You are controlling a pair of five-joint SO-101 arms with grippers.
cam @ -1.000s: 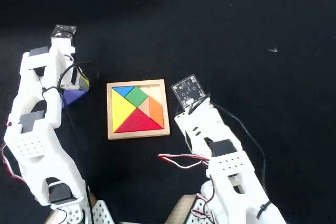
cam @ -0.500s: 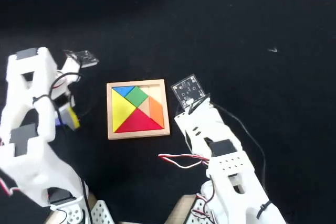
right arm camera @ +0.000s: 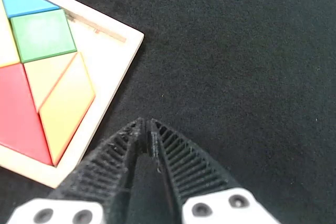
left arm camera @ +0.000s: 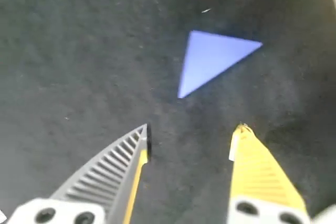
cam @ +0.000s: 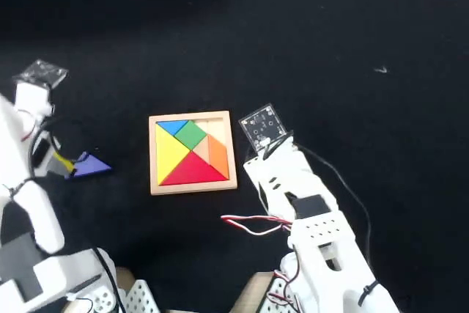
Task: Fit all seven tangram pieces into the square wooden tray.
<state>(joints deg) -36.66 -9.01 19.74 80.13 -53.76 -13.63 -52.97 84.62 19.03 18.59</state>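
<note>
Tray (cam: 152, 155) is sitting left of centre in your high view, holding six coloured pieces (cam: 187, 155), with bare wood showing toward its upper right corner. Your purple triangle (cam: 89, 166) is lying flat on the black cloth (cam: 352, 144) at the left edge, apart from the tray. Your left gripper (left arm camera: 191, 132) is hanging with fingers spread, the triangle just beyond its tips. Your right gripper (right arm camera: 147, 127) is resting pressed together, empty, beside the tray's right rim.

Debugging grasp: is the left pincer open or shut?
Open: left pincer tips stand apart, nothing between; blue triangle lies free beyond them.
</note>
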